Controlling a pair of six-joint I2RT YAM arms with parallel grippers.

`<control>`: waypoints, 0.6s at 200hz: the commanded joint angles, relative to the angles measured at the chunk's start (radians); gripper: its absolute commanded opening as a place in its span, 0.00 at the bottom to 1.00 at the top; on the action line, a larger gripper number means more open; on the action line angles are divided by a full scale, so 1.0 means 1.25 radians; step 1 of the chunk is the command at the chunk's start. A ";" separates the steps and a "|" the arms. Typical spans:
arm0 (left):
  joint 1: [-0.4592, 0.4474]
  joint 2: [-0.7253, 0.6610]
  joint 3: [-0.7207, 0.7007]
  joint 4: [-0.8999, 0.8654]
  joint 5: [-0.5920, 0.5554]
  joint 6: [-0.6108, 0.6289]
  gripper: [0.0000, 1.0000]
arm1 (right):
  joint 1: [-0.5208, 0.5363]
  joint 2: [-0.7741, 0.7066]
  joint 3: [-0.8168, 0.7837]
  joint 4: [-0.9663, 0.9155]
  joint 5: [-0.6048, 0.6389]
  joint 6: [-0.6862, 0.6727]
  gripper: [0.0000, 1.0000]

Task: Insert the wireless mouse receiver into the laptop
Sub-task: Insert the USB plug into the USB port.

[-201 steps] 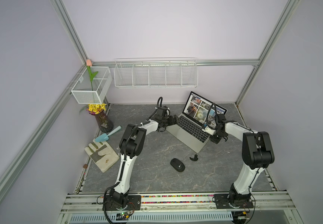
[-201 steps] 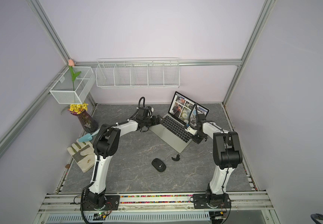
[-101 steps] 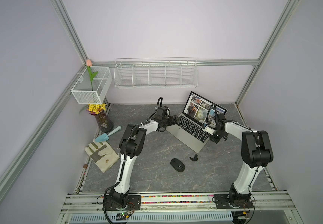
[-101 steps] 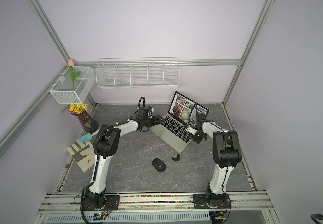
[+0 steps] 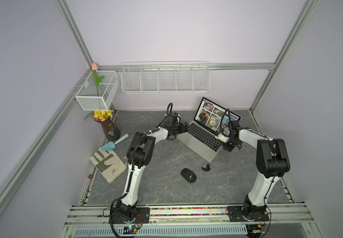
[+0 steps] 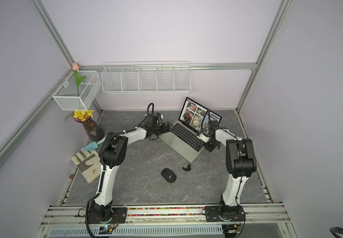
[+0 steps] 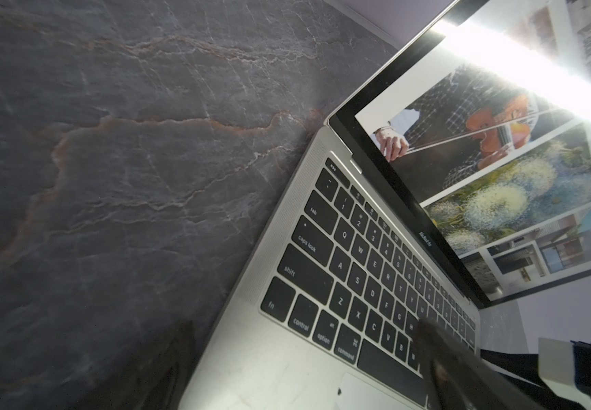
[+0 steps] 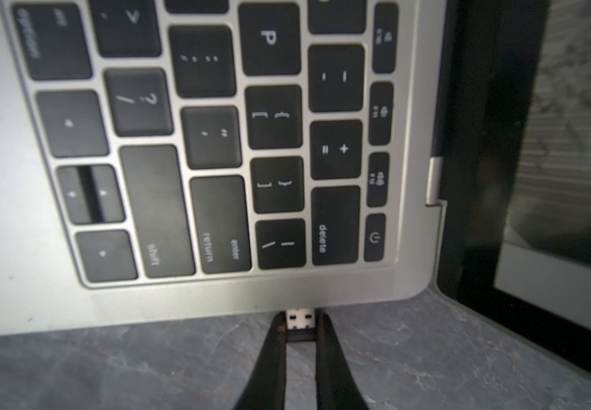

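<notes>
Left wrist — "MacBook Pro" laptop (image 7: 286,362), left claw (image 5: 185,128) spread wide, right claw (image 8: 301,316) pinching receiver (image 8: 300,323)

Both top views show you the whole desk (image 5: 166,191) from high above its front edge, tilted down toward the back wall (image 5: 166,41). Your left wrist view skims low across the laptop (image 7: 269,372) keyboard toward its screen. Your right wrist view presses close on the laptop's side edge, fingers (image 8: 272,355) in frame.

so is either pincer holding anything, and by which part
Right pincer: tiny dark usb receiver, gripped by its black rear end, metal plug free. Left pincer open, empty.
</notes>
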 commanded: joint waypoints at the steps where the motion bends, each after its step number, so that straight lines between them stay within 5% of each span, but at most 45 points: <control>1: -0.017 0.077 -0.029 -0.133 0.002 -0.012 0.99 | -0.004 0.010 0.028 0.012 -0.016 0.018 0.07; 120: -0.038 0.114 0.034 -0.165 0.047 0.012 0.99 | 0.073 0.032 0.030 0.055 -0.043 -0.046 0.07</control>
